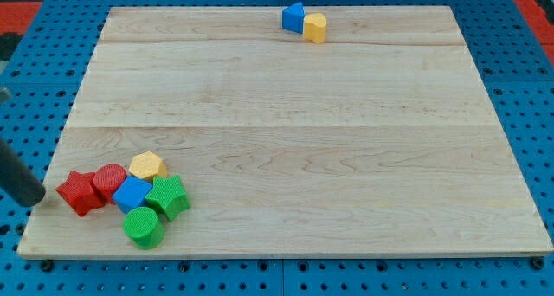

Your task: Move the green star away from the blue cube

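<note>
Resting beside the red star block [80, 193], tip [36, 197] not yet engaged; no jaws fitted. Green star block [168, 197] touching blue cube block [132, 195]'s right on wooden desk [286, 140]. Next: circling round, pushing rightward.

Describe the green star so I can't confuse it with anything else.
Look at the wooden board's bottom-left corner, where six blocks cluster. The green star sits on the cluster's right edge, touching the blue cube. Unlike the round green cylinder below it, it has points.

Pale wooden board [286, 140] on a blue perforated table [519, 62], red patches at far corners.
</note>
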`<state>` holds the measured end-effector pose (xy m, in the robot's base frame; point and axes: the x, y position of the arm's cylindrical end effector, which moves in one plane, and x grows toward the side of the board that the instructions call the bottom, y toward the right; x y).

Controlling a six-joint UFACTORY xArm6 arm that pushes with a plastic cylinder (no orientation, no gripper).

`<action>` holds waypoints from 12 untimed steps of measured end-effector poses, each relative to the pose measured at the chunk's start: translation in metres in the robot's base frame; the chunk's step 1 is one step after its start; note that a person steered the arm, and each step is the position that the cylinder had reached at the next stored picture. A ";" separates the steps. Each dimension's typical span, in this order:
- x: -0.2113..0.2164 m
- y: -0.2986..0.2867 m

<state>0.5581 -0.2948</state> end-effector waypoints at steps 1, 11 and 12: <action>0.000 0.000; 0.039 0.104; 0.039 0.104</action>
<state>0.5972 -0.1910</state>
